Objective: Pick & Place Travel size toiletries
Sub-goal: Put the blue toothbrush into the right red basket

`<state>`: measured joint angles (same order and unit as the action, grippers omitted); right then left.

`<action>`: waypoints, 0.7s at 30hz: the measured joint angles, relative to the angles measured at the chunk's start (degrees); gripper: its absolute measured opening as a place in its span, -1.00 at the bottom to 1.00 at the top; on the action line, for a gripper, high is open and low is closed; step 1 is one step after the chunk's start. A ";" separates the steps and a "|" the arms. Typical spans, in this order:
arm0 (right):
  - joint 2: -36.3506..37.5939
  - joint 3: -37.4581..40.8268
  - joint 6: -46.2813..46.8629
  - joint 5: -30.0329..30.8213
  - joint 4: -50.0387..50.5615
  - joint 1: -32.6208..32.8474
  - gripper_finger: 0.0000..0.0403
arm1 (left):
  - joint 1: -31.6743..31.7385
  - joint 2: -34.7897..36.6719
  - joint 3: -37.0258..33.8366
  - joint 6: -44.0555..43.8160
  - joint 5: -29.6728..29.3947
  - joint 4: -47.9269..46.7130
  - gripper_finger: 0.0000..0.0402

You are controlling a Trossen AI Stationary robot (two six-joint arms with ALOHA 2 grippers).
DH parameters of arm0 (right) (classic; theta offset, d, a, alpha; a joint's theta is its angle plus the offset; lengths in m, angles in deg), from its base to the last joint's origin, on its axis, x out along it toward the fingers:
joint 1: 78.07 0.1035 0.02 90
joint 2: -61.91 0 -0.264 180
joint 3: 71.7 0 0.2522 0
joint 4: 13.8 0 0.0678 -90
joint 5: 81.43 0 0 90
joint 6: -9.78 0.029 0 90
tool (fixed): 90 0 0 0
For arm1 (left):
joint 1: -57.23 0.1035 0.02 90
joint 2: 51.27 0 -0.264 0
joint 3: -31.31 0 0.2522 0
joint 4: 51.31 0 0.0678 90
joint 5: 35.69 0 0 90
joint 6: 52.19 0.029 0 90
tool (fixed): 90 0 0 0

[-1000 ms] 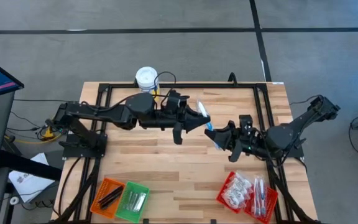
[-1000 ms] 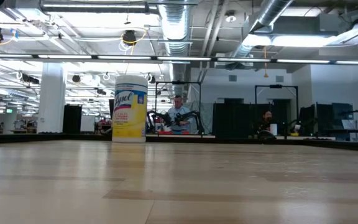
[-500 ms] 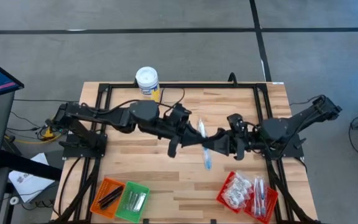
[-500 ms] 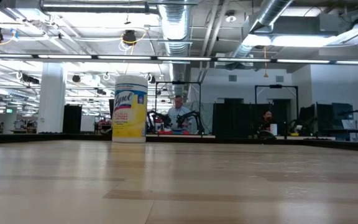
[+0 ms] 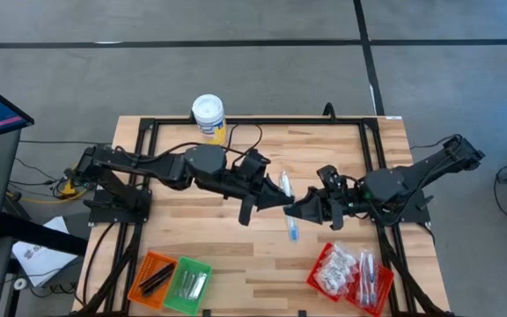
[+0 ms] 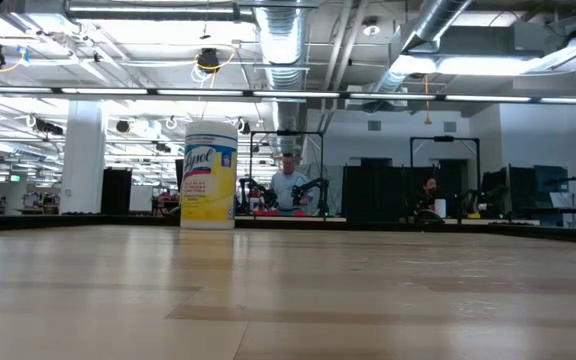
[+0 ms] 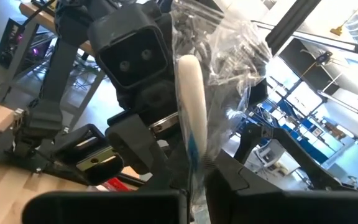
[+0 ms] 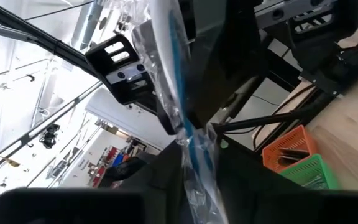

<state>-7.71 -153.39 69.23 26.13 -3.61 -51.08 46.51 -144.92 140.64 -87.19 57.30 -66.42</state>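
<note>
Wooden slats of the table lie under two dark arms that meet near its middle, seen from above. Both grippers are at one clear-wrapped white and blue toiletry stick held off the tabletop between them: the left gripper has its fingers closed near its middle, the right gripper reaches it from the opposite side, its fingers still closing. Each wrist view shows crinkled wrapping between dark fingers. Red baskets at the near right corner hold more white sachets and slim sticks; orange and green baskets sit near left. A white-lidded canister stands at the far edge.
</note>
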 joint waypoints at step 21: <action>0.69 -0.05 5.44 9.22 10.93 5.83 -0.91 | -1.38 5.30 0.07 0.28 -1.53 -15.26 0.15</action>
<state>-7.02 -153.44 74.67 35.35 7.32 -45.26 45.13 -139.62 140.70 -86.91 55.77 -81.68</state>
